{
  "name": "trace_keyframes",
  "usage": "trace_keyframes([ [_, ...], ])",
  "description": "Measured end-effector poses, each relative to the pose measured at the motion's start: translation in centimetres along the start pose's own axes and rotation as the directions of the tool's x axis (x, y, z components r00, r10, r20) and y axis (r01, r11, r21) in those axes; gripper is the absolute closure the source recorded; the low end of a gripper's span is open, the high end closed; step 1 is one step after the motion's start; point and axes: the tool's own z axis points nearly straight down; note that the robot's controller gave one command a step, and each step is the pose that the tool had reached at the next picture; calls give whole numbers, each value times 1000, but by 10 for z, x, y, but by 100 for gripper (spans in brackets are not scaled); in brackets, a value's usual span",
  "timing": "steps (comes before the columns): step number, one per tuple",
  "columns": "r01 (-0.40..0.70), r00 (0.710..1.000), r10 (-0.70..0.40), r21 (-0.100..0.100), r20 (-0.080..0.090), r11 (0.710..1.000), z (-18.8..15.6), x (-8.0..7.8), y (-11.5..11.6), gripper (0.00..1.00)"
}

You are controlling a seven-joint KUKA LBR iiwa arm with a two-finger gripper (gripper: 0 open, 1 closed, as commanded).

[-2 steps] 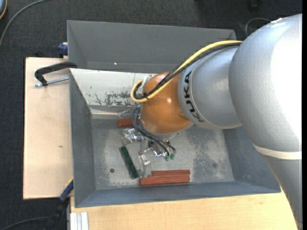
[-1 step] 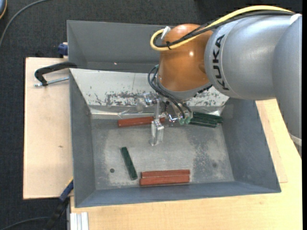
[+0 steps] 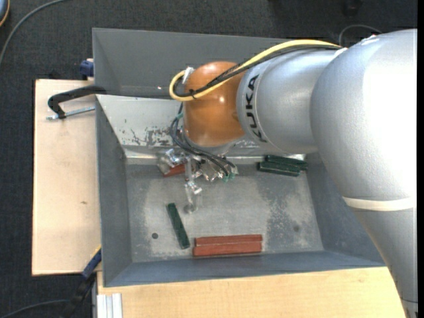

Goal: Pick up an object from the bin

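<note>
**A:** Quick, what's the step, and how should it be done well?

**B:** Looks like the approach, nothing lifted yet. Going front to back in the bin (image 3: 111, 204): a red-brown block (image 3: 227, 245) lies flat along the front wall. Just behind it, left of centre, a dark green stick (image 3: 177, 226) lies slanted, with its far end near the gripper (image 3: 191, 201). I'd call the stick the likeliest pick. It's the closest loose thing and has bare floor on both sides.

**A:** Any tips for the grasp?

**B:** Shift a little toward the front-left and come down over the stick's middle. Close across its narrow width, not along its length. Keep clear of the block, since the stick's near end almost meets it.

**A:** Is the gripper open or closed?

**B:** Can't tell, the tip is too cluttered. I see nothing held in it.

**A:** What's further back?

**B:** A small reddish piece (image 3: 174, 170) sits by the back wall, just left of the wrist hardware and partly tucked under it, so it's harder to reach. A dark green bar (image 3: 281, 165) lies at the back toward the right wall, well apart from the gripper.

**A:** And the pose?

**B:** The arm (image 3: 298, 98) comes in from the right over the back of the bin. Its orange cover (image 3: 209, 111) hangs over the back wall with a yellow cable (image 3: 265, 53) looped across it. The gripper points roughly straight down over the mid-floor.
</note>
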Motion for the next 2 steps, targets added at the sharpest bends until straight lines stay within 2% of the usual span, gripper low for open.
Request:
trace_keyframes([
  [1,521,854,-521,-1,-1,854,-49,79,56,0],
  [2,846,534,-846,3,3,534,0,8,43,0],
])
